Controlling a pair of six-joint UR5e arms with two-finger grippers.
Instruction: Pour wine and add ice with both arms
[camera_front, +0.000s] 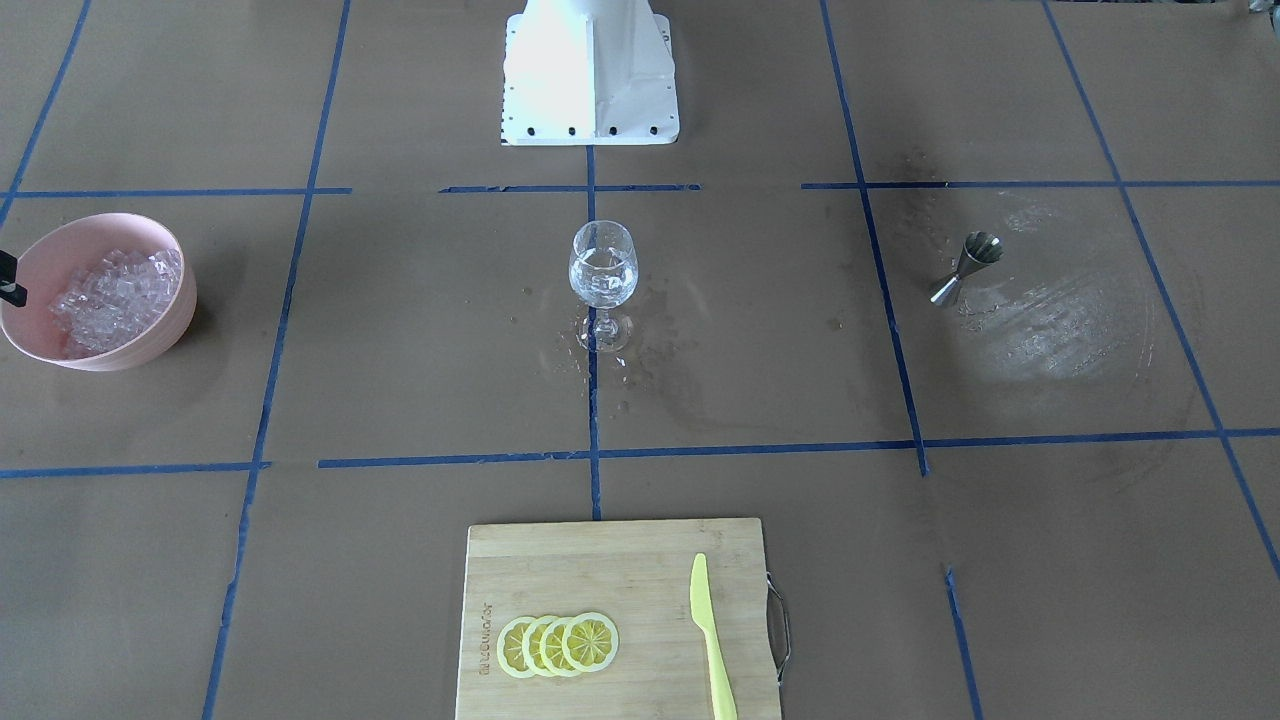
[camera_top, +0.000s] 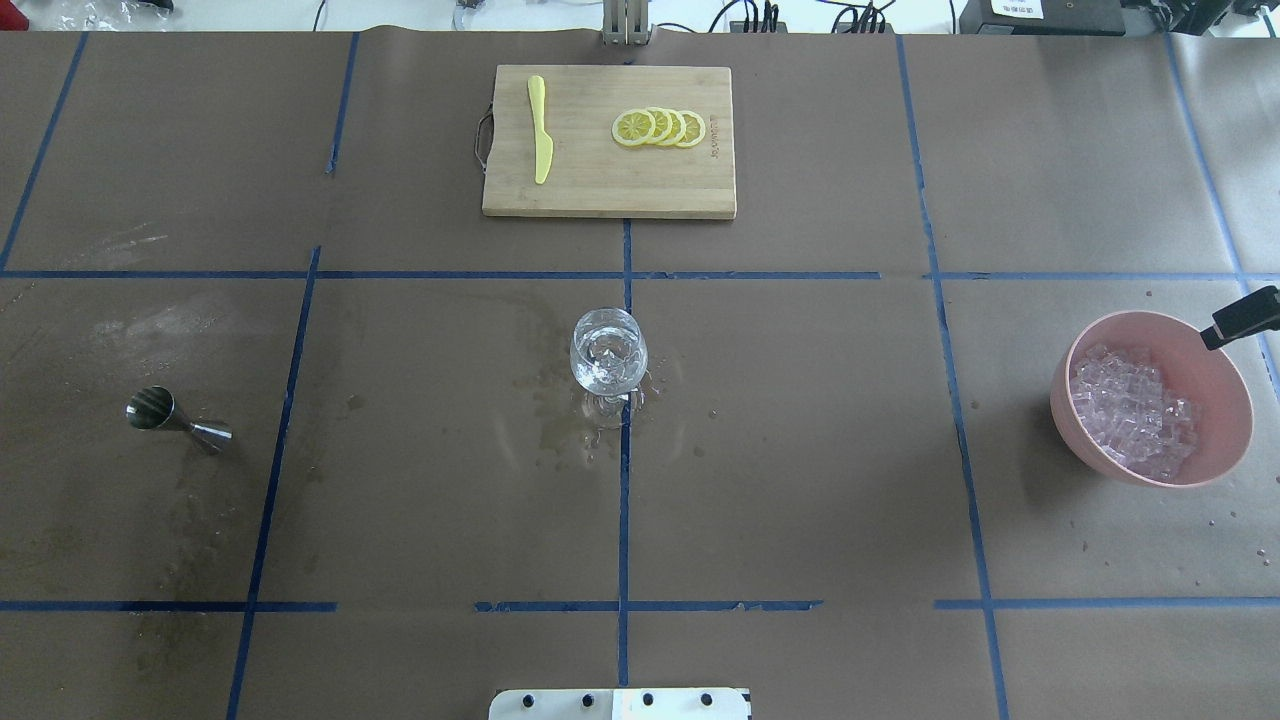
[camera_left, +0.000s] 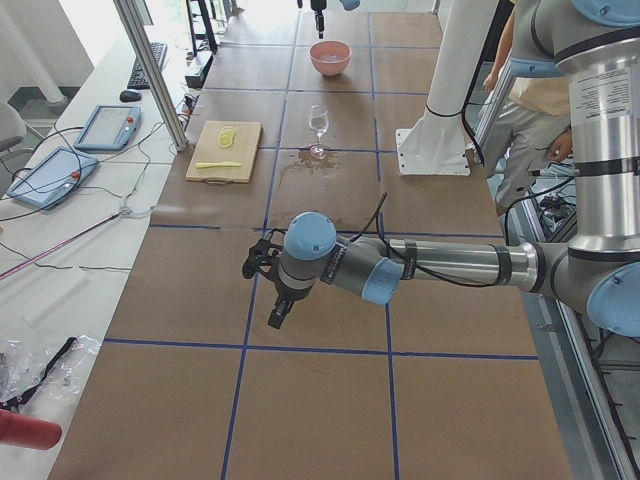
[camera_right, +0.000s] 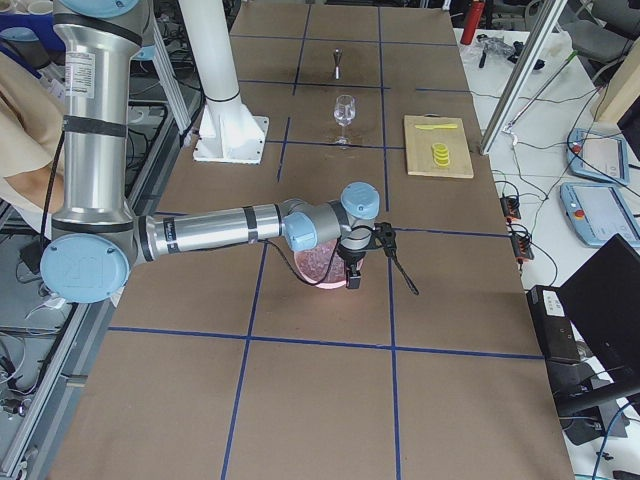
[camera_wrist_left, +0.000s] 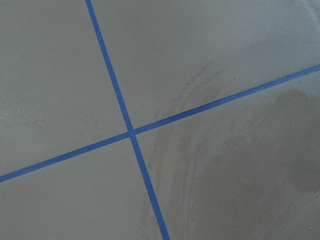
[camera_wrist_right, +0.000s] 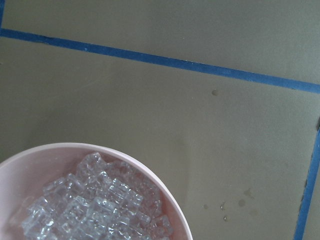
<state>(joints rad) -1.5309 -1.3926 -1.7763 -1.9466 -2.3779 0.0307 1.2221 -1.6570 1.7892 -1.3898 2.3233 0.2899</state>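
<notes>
Ice (camera_top: 1130, 412) in pink bowl (camera_top: 1215, 395); right gripper (camera_right: 353, 272) seemingly by rim, could clip and tip it; left gripper (camera_left: 277, 312) well apart; can't tell either's opening

a robotics lab. the table (camera_top: 800, 450) is papered in brown and marked into squares with blue tape (camera_top: 622, 520). a white pedestal (camera_front: 590, 70) stands at its near edge. the left arm (camera_left: 440, 265) and the right arm (camera_right: 200, 232), grey tubes with pale blue joint caps, reach over it. along the far side runs a white bench (camera_left: 70, 290) with teach pendants (camera_left: 105, 125), a keyboard (camera_left: 158, 55) and loose cables (camera_left: 62, 238), beside an aluminium post (camera_left: 150, 70).
</notes>
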